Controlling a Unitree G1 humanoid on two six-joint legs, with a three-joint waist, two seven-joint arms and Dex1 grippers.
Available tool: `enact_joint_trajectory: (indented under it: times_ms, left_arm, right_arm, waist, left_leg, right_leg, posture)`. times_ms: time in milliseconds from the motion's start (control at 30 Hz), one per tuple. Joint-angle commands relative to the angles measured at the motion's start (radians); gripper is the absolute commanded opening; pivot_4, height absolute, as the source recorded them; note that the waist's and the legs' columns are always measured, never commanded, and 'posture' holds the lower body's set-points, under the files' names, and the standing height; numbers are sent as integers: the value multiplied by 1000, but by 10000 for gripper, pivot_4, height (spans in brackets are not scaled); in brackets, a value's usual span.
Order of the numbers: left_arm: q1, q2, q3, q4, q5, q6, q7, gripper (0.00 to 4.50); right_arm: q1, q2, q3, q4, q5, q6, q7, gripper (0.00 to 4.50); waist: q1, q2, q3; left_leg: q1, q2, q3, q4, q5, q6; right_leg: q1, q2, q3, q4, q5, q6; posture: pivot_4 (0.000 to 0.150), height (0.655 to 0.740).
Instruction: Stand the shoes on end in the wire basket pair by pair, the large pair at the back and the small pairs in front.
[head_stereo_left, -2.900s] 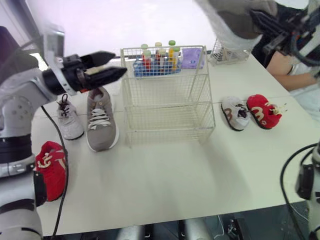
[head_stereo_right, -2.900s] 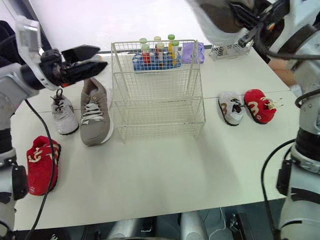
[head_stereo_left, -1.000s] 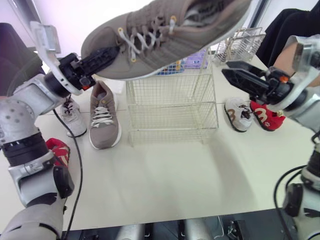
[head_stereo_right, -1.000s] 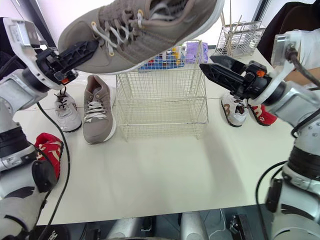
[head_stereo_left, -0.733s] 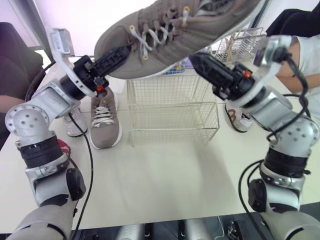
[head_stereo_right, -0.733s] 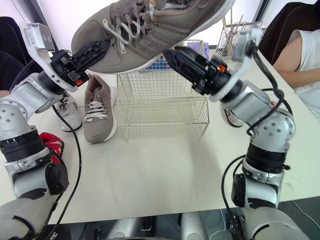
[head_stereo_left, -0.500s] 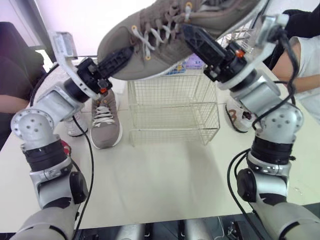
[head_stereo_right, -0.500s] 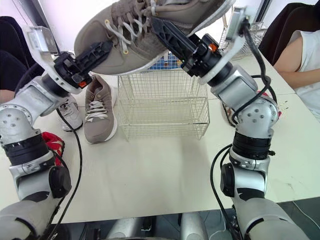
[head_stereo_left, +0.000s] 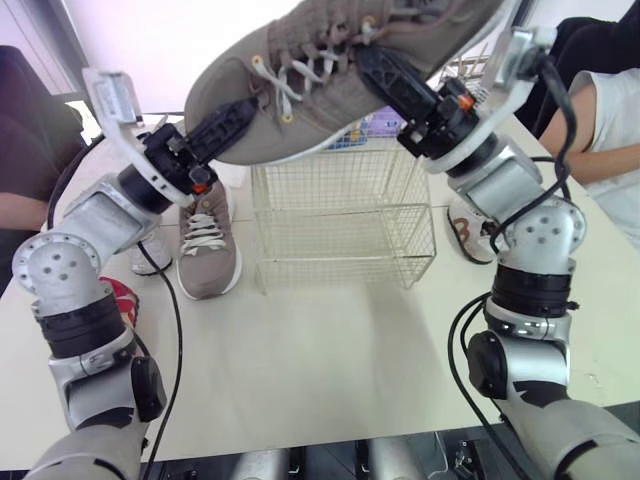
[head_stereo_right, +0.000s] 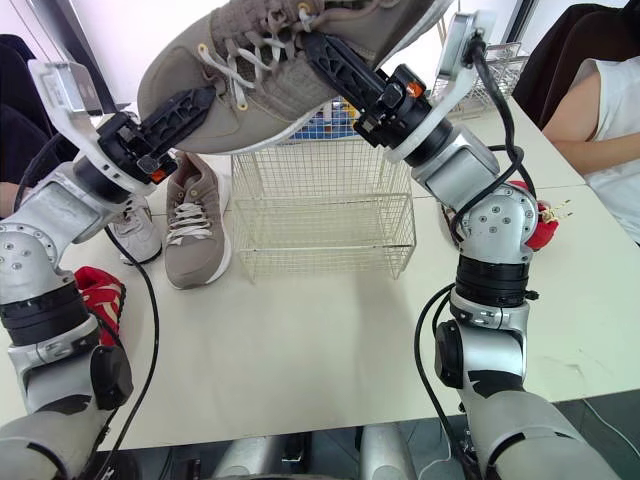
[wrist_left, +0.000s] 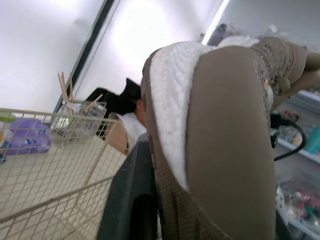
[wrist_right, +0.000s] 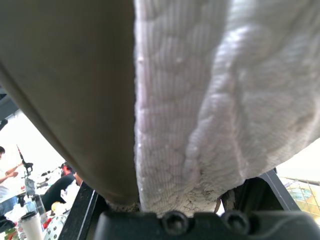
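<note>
A large grey-brown shoe (head_stereo_left: 330, 60) hangs high over the wire basket (head_stereo_left: 345, 215), toe to the left. My left gripper (head_stereo_left: 240, 112) is shut on its toe, one finger (wrist_left: 127, 200) lying against the white sole. My right gripper (head_stereo_left: 385, 75) is shut on its middle, the sole (wrist_right: 200, 125) wedged between the fingers. Its mate (head_stereo_left: 207, 240) lies flat left of the basket. A small grey-white shoe (head_stereo_right: 135, 232) and a small red shoe (head_stereo_right: 95, 290) lie further left. A small red shoe (head_stereo_right: 535, 225) and a small white shoe (head_stereo_left: 462, 225) sit right of the basket, partly hidden by my right arm.
Behind the basket stand a rack of bottles with a purple item (head_stereo_left: 365, 125) and a wire holder of sticks (head_stereo_right: 490, 75). One person (head_stereo_left: 610, 130) sits at the table's right side, another (head_stereo_left: 20, 150) at the left. Bare tabletop (head_stereo_left: 330, 350) lies in front of the basket.
My right gripper brought the raised shoe in from the right, let go of it and closed again on its middle. My left gripper closed on the toe.
</note>
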Motion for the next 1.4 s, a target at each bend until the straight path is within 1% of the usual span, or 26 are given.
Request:
enact_joint_trajectory:
  times_ms: [33, 100, 133, 167, 300, 433, 533, 600, 700, 933, 1067, 1333, 1400]
  left_arm:
    - [22, 88, -27, -34, 43, 1, -68, 29389]
    - [39, 151, -37, -24, 83, -14, -123, 40753]
    - [46, 177, -40, -19, 101, -20, -148, 43504]
    - [54, 202, -44, -14, 121, -30, -175, 44456]
    - [74, 245, -57, -9, 168, -66, -241, 44456]
    - [93, 237, -56, -30, 187, -87, -254, 44456]
    - [113, 228, -54, -51, 195, -102, -250, 44456]
    - [125, 223, -50, -66, 195, -108, -243, 44456]
    - [140, 217, -44, -83, 193, -117, -233, 44456]
    - [155, 200, -40, -111, 190, -128, -209, 44456]
    - [164, 192, -40, -127, 186, -135, -193, 44456]
    - [176, 190, -36, -152, 174, -133, -173, 44456]
    - [175, 192, -37, -154, 173, -132, -170, 45000]
  right_arm:
    - [-107, -107, -26, 35, -55, -26, 92, 17510]
    - [-185, -199, 9, 139, -128, -48, 214, 17510]
    - [-229, -240, 28, 202, -171, -68, 277, 17510]
    - [-287, -281, 56, 285, -229, -103, 350, 17510]
    - [-512, -367, 193, 639, -480, -319, 605, 17510]
    - [-706, -365, 278, 972, -687, -543, 755, 17510]
    - [-781, -355, 333, 1130, -817, -682, 830, 17510]
    - [-808, -346, 348, 1202, -882, -745, 848, 17510]
    - [-824, -326, 370, 1268, -970, -830, 860, 17510]
    - [-818, -276, 373, 1331, -1085, -899, 889, 17510]
    - [-795, -256, 374, 1347, -1138, -919, 871, 17510]
    - [-749, -232, 367, 1357, -1194, -922, 871, 17510]
    - [-741, -232, 364, 1357, -1203, -919, 871, 27698]
  waist:
    - [-3, 0, 0]
    - [-2, 0, 0]
    - [-4, 1, 1]
    - [-5, 1, 1]
    - [-7, 2, 1]
    - [-11, 2, 1]
    - [-11, 2, 1]
    - [-11, 2, 1]
    - [-11, 2, 1]
    - [-8, 4, 2]
    - [-7, 4, 2]
    - [-4, 4, 2]
    - [-4, 4, 2]
  left_leg:
    - [0, 0, 0, 0, 0, 1]
    - [0, 0, 0, -1, -1, 2]
    - [0, 0, 0, -1, -3, 5]
    - [0, 0, 1, -1, -3, 5]
    - [0, 0, 2, -3, -3, 5]
    - [0, 1, 2, -3, -3, 4]
    - [0, 1, 2, -4, -2, -3]
    - [0, 0, 2, -4, -2, -4]
    - [0, 0, 2, -4, -2, -4]
    - [0, 0, 1, -4, -1, -5]
    - [0, 0, 1, -4, -1, -5]
    - [0, -1, 0, -4, -1, -6]
    - [0, -1, 0, -4, -1, -6]
  right_leg:
    - [0, 0, 0, -1, 0, 0]
    - [0, 0, 0, -1, 0, 0]
    - [-1, 0, 0, -1, 0, 0]
    - [-1, 0, 0, -1, 0, 0]
    - [-1, 0, 0, -2, 0, 0]
    - [-1, 0, 0, -3, 0, 0]
    - [-2, 0, 0, -3, 0, 0]
    - [-2, 0, 0, -3, 0, 0]
    - [-2, 0, 0, -3, 0, 0]
    - [-3, 0, 0, -1, 0, 0]
    - [-3, 0, 0, -1, 0, 0]
    - [-2, 0, 0, -1, 0, 0]
    - [-2, 0, 0, -1, 0, 0]
  posture:
    - [1500, 7400]
    - [1500, 7400]
    - [1500, 7400]
    - [1500, 7400]
    - [1500, 7400]
    - [1500, 7400]
    - [1500, 7400]
    - [1500, 7400]
    - [1500, 7400]
    - [1500, 7400]
    - [1500, 7400]
    - [1500, 7400]
    - [1500, 7400]
